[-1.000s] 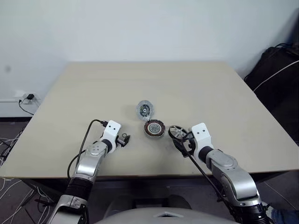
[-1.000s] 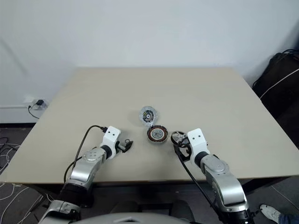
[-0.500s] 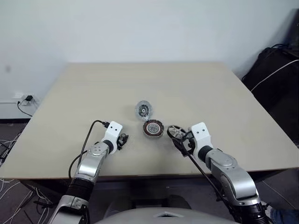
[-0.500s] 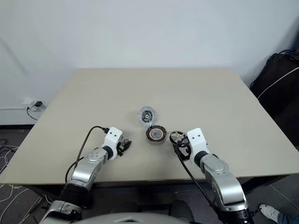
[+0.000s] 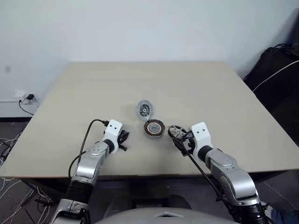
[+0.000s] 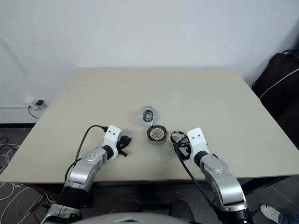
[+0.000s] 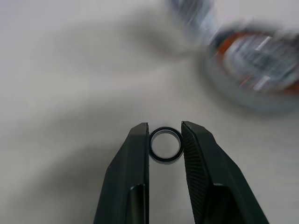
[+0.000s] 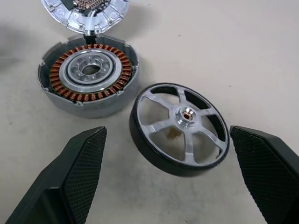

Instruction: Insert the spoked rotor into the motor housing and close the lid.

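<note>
Two grippers sit low over the near part of the beige table (image 5: 187,88). The right gripper (image 8: 168,175) stands wide open, its two black fingers (image 8: 79,172) spread on either side of the spoked rotor (image 8: 180,127), which lies flat on the table between them and touches neither. The rotor has a dark outer rim, silver spokes and a small central hub. Just beside it, towards the robot's left, rests the motor housing (image 8: 88,74), open side up, its ring of copper-brown windings showing around a silver centre; the two parts lie close together but whether they touch cannot be told. Beyond the housing, right against its far edge, lies the lid (image 5: 144,109), a silver disc with a small dark hub.

The left gripper (image 7: 166,145) is closed on a small black ring (image 7: 166,145), pinched between its fingertips above the table surface. It sits to the left of the housing, apart from it.
</note>
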